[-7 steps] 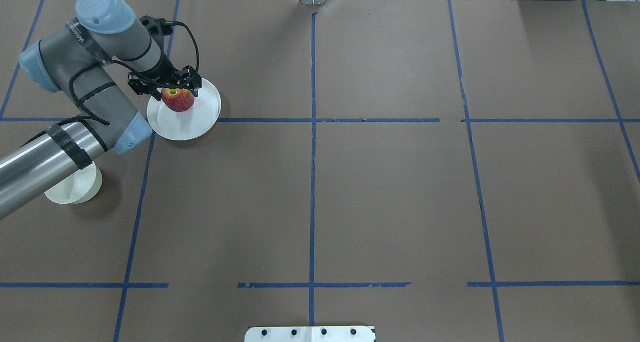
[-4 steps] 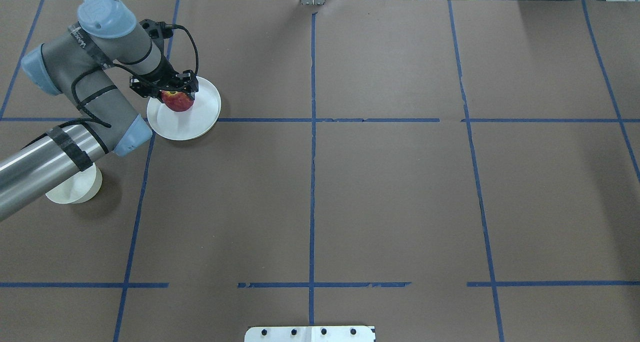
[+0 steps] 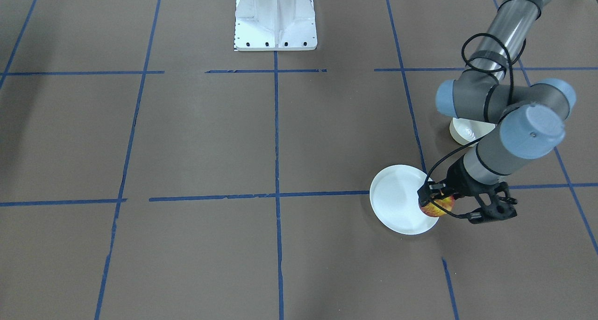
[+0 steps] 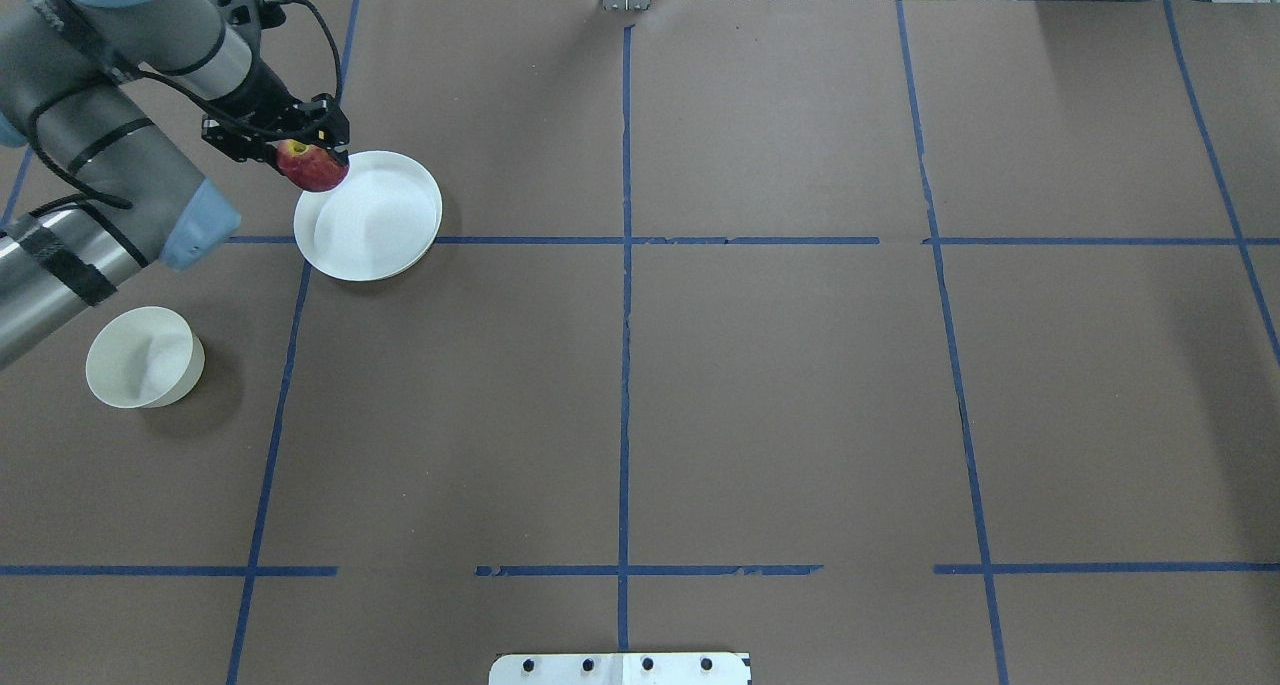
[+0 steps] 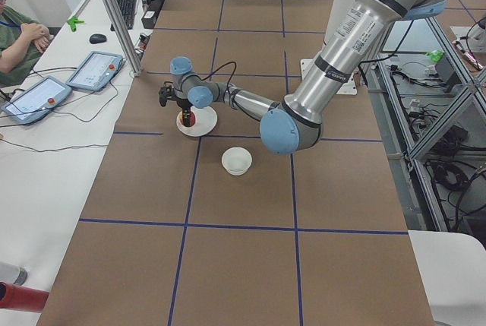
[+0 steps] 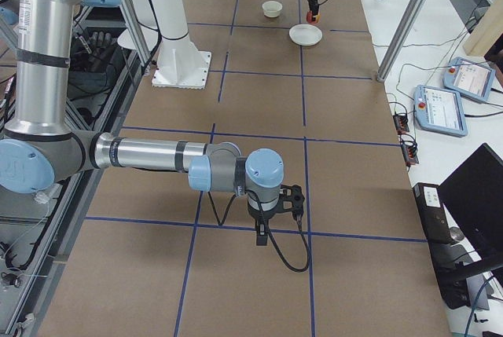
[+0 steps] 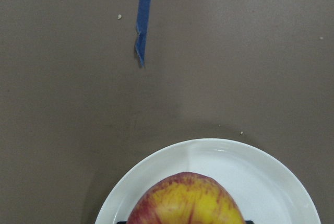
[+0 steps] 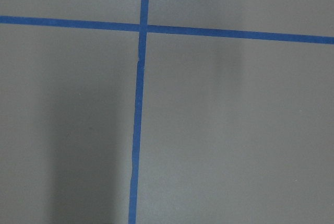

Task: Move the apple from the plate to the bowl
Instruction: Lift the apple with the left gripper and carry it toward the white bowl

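Note:
My left gripper [image 4: 308, 157] is shut on the red and yellow apple [image 4: 313, 169] and holds it in the air above the left rim of the flat white plate [image 4: 385, 227]. The front-facing view shows the apple [image 3: 437, 207] at the plate's [image 3: 397, 198] edge. The left wrist view shows the apple [image 7: 185, 202] with the plate [image 7: 261, 172] below it. The small cream bowl [image 4: 140, 357] stands empty nearer the robot, left of the plate. My right gripper [image 6: 264, 227] hangs over bare table far off, and I cannot tell whether it is open or shut.
Brown paper with a grid of blue tape lines [image 4: 624, 265] covers the table. The robot's white base plate [image 3: 275, 18] stands at the middle of the near edge. The left arm's elbow [image 3: 467, 100] hangs clear of the bowl [image 3: 465, 132].
My left gripper has risen with the apple from the plate's middle and moved left to its rim. The left arm has drawn back, and the bowl now shows whole.

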Controlling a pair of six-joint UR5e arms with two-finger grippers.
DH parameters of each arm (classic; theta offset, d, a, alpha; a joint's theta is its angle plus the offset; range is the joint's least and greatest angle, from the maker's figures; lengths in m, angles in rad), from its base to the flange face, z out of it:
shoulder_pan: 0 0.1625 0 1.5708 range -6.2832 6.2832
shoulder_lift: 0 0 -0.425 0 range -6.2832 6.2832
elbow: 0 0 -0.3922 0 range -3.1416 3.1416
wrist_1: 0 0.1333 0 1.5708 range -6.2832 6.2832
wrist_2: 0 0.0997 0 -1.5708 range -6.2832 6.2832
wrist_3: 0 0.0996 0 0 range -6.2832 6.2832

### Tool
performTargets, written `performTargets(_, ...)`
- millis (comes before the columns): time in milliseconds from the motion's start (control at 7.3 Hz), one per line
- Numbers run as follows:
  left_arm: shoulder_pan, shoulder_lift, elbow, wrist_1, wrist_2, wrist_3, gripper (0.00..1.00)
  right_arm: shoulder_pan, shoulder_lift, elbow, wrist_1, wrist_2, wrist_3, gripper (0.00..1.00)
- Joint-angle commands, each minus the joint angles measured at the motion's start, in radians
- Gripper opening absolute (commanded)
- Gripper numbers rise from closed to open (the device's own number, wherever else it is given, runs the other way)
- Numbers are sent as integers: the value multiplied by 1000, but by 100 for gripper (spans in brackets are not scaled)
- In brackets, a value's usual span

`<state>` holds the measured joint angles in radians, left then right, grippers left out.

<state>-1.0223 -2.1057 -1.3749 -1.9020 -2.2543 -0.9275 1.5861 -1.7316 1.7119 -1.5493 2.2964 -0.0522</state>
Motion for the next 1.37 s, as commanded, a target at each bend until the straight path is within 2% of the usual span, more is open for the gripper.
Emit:
performTargets(0, -65, 134, -250, 192, -36, 196, 9, 0, 1, 0, 0, 0, 0, 100)
performTargets(137, -77, 244, -370, 258, -28, 296, 8, 0, 1, 0, 0, 0, 0, 100)
performTargets(274, -82, 374, -445, 253, -27, 340, 8, 0, 0, 0, 0, 0, 0, 100)
performTargets(548, -81, 497, -464, 172, 25, 294, 7, 0, 1, 0, 0, 0, 0, 100)
performTargets(822, -65, 547, -434, -30, 48, 111, 7, 0, 0, 0, 0, 0, 0, 100)
performTargets(1233, 59, 561, -394, -150, 111, -55, 7, 0, 0, 0, 0, 0, 0, 100)
